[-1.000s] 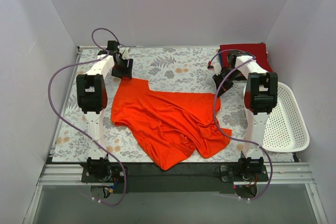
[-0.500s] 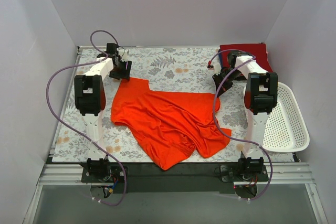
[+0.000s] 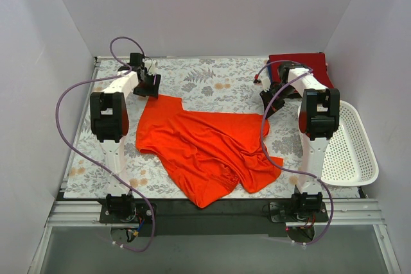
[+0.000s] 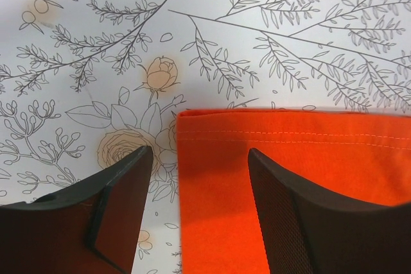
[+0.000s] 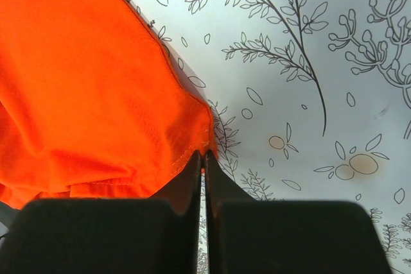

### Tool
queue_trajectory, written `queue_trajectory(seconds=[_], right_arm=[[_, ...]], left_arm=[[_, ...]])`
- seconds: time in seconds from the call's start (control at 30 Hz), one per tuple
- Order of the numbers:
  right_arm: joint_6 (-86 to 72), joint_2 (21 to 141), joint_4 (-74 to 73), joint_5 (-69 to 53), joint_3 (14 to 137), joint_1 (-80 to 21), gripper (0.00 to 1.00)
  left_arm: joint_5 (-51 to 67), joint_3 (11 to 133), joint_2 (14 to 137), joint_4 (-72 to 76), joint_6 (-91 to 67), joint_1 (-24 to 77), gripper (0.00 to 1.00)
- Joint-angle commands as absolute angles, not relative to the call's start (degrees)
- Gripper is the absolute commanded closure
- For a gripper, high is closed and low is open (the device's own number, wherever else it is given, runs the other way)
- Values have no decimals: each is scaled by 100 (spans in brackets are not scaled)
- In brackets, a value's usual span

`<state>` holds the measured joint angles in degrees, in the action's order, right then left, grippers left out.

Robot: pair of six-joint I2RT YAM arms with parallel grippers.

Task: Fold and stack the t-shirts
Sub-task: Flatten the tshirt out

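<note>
**Item: orange-red t-shirt** (image 3: pixel 205 149). Spread open but rumpled on the middle of the table. It is laid at a slant, with creases gathered toward its near right part. One near corner reaches the front edge of the floral cloth (image 3: pixel 218 81).

**Far left corner of the item.** A stitched hem corner (image 4: pixel 289 158) is seen flat on the cloth. It is straddled by the left gripper (image 4: pixel 199 178), whose jaws are held apart. One finger (image 4: pixel 109 222) is placed over bare cloth just beside the hem, and the other (image 4: pixel 302 216) over the orange fabric. Nothing is clamped.

**Far right corner of the item.** The right gripper (image 5: pixel 203 155) is seen with its jaws pressed together on the hem corner. The fabric (image 5: pixel 96 94) is drawn in folds toward the tips.

**Second item: crimson t-shirt** (image 3: pixel 298 62). Laid as a flat rectangle at the far right corner of the table, behind the right arm and well apart from the orange-red one.

**Surroundings.** The table is covered by the floral cloth. A white perforated basket (image 3: pixel 350 145) is set at the right edge, beside the right arm.
</note>
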<state>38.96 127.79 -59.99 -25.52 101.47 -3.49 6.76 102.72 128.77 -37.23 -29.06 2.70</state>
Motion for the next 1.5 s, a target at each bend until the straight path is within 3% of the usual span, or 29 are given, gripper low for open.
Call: queue_trajectory(seconds=[0.0, 0.37, 0.6, 0.63, 0.7, 0.93, 1.03, 1.2, 1.37, 1.47], right_arm=[[3850, 12648, -6126, -2681, 10353, -360, 99], [3858, 12393, -6117, -2821, 10450, -360, 99], [3806, 12200, -6126, -2962, 10722, -360, 99], [3814, 12182, -6117, -2979, 10810, -352, 99], [3814, 12077, -6109, -2971, 10959, -352, 99], [3595, 11795, -5890, -2962, 12514, -255, 99], [3122, 11471, -5137, -2875, 12928, -229, 99], [2198, 10532, -3755, -2689, 12693, -202, 99], [1933, 9555, -2997, -3427, 12121, -605, 99], [2005, 8870, -2491, -3087, 11673, -1212, 99]], left_arm=[[571, 10178, 12805, -3630, -2751, 307, 39], [790, 9105, 12630, -3428, -2724, 598, 46], [1599, 9439, 12727, -3639, -3023, 589, 78], [1643, 9500, 12727, -3673, -3076, 580, 92], [1635, 9780, 12631, -3779, -3146, 502, 100], [2188, 11126, 11647, -3639, -3384, -209, 100], [2215, 11539, 11138, -3393, -3410, -273, 100], [2371, 11759, 10460, -2901, -3962, -272, 100], [4172, 11664, 9592, -2698, -3755, 304, 100], [3484, 11444, 8976, -2480, -3198, 703, 100]])
